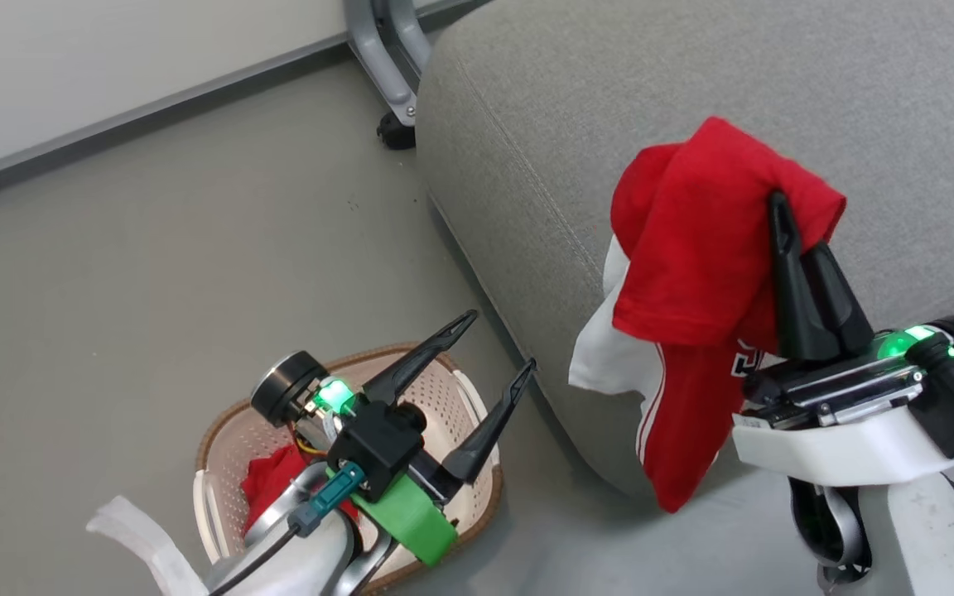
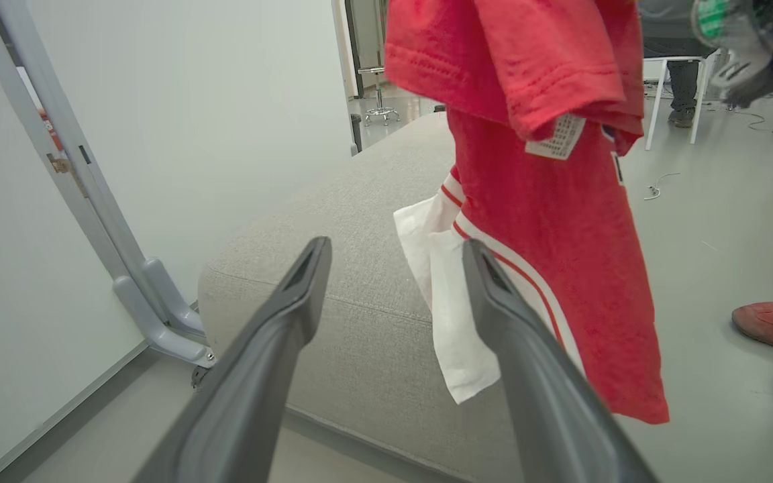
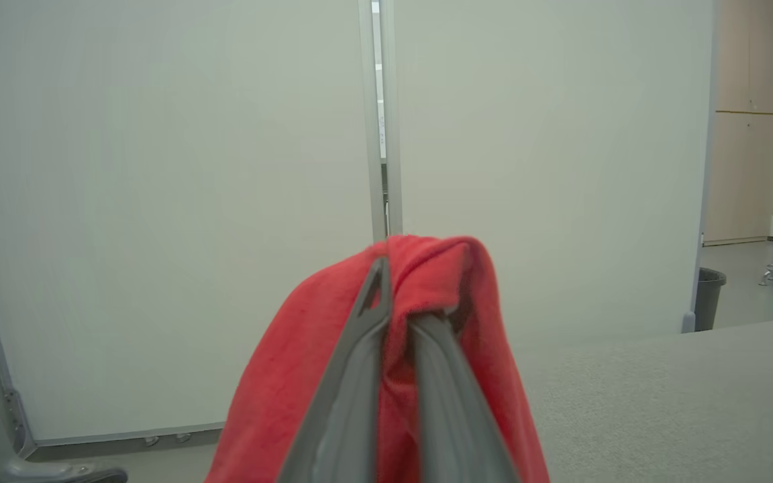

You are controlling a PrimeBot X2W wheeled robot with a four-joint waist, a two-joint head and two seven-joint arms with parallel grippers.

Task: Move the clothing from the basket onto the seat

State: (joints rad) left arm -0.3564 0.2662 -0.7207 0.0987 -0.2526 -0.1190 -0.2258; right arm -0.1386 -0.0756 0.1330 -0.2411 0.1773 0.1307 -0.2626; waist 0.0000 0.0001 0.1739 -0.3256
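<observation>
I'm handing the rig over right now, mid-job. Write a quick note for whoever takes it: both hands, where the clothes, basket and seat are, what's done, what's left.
The right hand is shut on a red garment, held up and hanging at the near edge of the seat, not laid down.
The left hand is open and empty, above the basket, which stands on the floor beside the seat.
More red clothing lies in the basket.
Done: one garment is out of the basket.
Left: lay it on the seat, release, then fetch what remains in the basket.
</observation>
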